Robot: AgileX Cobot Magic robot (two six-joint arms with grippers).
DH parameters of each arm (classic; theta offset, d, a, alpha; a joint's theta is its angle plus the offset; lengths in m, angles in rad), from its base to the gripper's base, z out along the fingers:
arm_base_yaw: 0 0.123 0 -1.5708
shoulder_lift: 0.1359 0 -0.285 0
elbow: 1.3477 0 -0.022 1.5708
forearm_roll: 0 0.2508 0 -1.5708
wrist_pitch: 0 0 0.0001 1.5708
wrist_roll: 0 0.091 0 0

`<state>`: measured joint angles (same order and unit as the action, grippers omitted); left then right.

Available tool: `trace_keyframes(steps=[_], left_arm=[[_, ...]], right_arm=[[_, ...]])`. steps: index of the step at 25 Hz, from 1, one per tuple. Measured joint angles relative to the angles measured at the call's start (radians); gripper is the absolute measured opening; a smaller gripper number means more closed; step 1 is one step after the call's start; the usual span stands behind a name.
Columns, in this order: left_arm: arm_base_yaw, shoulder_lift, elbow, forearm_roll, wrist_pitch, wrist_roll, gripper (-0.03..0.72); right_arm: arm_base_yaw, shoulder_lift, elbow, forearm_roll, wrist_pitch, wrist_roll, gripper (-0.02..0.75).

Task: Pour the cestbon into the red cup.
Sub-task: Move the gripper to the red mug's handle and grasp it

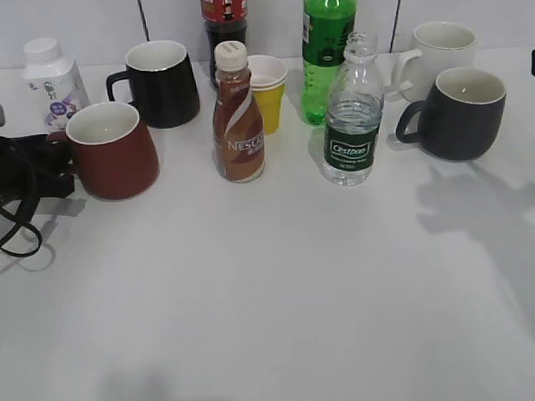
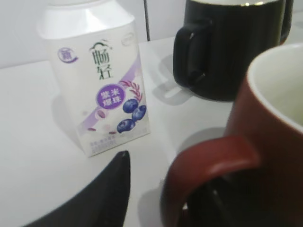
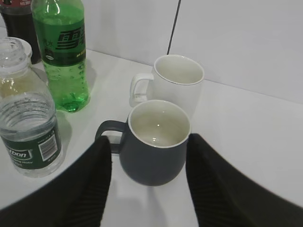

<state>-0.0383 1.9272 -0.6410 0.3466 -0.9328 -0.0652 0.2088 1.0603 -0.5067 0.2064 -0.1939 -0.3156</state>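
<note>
The pour has not begun; this looks like the reaching stage, with both arms near their targets but nothing lifted. The cestbon (image 1: 348, 127) stands upright and uncapped on the white surface (image 1: 274, 300), right of centre, just in front of the bright green bottle (image 1: 324, 47) and left of the dark grey mug (image 1: 457, 112). The red cup (image 1: 112, 148) sits at the left, empty, its handle turned toward the left gripper (image 1: 38, 169); in the left wrist view one dark finger (image 2: 102, 194) lies beside that handle, but the other is hidden, so I cannot tell whether this gripper is spread or closed on the handle. The right gripper's fingers (image 3: 87, 189) are spread wide, holding nothing — they frame the dark grey mug, with the cestbon off to their left.

By my judgement the next move calls for the right arm to shift left, close on the bottle's ribbed body, lift it clear of the Nescafe bottle (image 1: 237, 116) and yellow paper cup (image 1: 267, 91), and carry it to the red cup.

The surface is crowded along the back — a black mug (image 1: 160, 80), a white mug (image 1: 436, 54), a yoghurt carton (image 1: 53, 82), a dark cola bottle (image 1: 224, 17); a pale panelled wall (image 1: 75, 21) closes the scene behind.
</note>
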Motion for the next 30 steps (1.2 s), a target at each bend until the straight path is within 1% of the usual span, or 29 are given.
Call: trace_keyframes(steps=[5,7,9,11,12,13,18,20,24,26,27,28,30], left_arm=[[0.0,0.011,-0.038,0.038,0.041,0.0,0.295],[0.0,0.023,-0.062,0.041,0.045,0.0,0.281],[0.0,0.039,-0.087,0.056,0.046,0.0,0.224],[0.0,0.048,-0.1,0.075,0.046,0.0,0.139],[0.0,0.051,-0.103,0.081,0.046,0.004,0.075],[0.0,0.053,-0.103,0.081,0.046,0.004,0.047],[0.0,0.052,-0.104,0.088,0.044,0.008,0.048],[0.0,0.035,-0.091,0.089,0.051,0.011,0.048],[0.0,-0.043,-0.05,0.102,0.083,0.022,0.043],[0.0,-0.092,-0.031,0.099,0.083,0.023,0.043],[0.0,-0.119,-0.019,0.099,0.084,0.023,0.043],[0.0,-0.141,-0.008,0.099,0.088,0.023,0.043],[0.0,-0.192,0.026,0.099,0.094,0.023,0.043]], right_arm=[[0.0,0.014,0.0,0.0,0.001,0.0,0.386],[0.0,0.026,0.0,0.0,0.001,0.0,0.386],[0.0,0.037,0.0,0.0,0.001,0.0,0.386],[0.0,0.042,0.0,0.0,0.002,0.0,0.386],[0.0,0.042,0.0,0.0,0.002,0.0,0.386],[0.0,0.042,0.0,0.0,0.002,0.0,0.384],[0.006,0.042,0.0,-0.001,0.031,0.073,0.353],[0.038,0.042,0.0,-0.005,0.047,0.094,0.348],[0.184,0.052,0.003,-0.037,0.04,0.102,0.349],[0.244,0.091,0.03,-0.04,-0.022,0.109,0.386],[0.263,0.117,0.047,-0.044,-0.067,0.124,0.422],[0.272,0.154,0.061,-0.047,-0.114,0.145,0.461],[0.278,0.233,0.08,-0.049,-0.198,0.2,0.569]])
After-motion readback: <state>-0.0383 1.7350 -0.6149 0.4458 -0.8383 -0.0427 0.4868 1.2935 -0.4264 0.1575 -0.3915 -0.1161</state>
